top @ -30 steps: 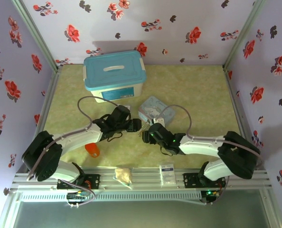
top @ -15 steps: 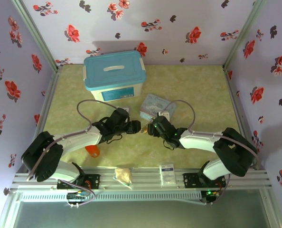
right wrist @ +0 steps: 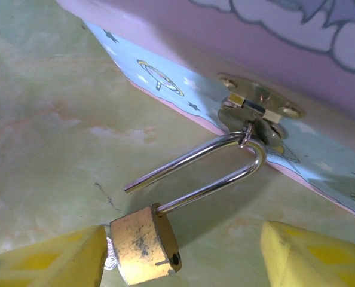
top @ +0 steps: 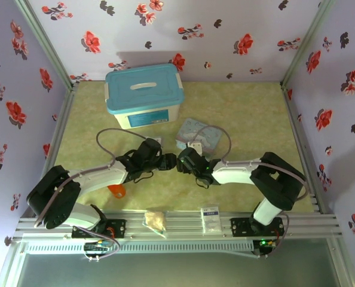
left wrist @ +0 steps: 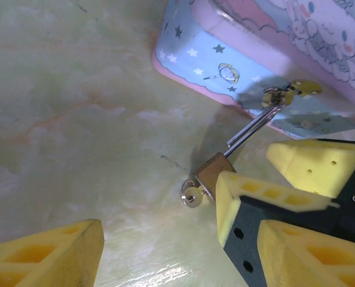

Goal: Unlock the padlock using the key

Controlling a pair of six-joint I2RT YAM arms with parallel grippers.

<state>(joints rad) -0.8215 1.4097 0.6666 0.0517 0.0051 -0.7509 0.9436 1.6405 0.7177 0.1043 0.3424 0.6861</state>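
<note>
Yellow foam fingers (left wrist: 43, 254) of the left gripper (left wrist: 180, 239) stand spread wide at the near edge of the left wrist view, pinching nothing. The key (left wrist: 191, 195) lies ahead of them, seated in the base of the padlock (right wrist: 144, 244) with its small ring hanging beside it. The right gripper (right wrist: 183, 233) is spread too, and one of its fingers (right wrist: 46, 260) rests against the brass body without clamping it. The body lies on the tabletop (left wrist: 76, 119), just in front of the tin (left wrist: 189, 54). One leg of the shackle (right wrist: 207, 189) shows its bare end outside the body, so the lock looks already sprung. The step in hand seems to be confirming that release rather than forcing a further turn. To do it well, the right fingers should close gently across the flat faces of the body to steady it. The left fingers should take the key head squarely and work along the key's own axis, since a sideways tug would lever the thin key. Pull lightly: the shackle's bend is hooked through the brass hasp (right wrist: 252, 107), so a hard drag would shift the light tin. Beyond it stands the teal-lidded box (top: 143, 95), well apart.
</note>
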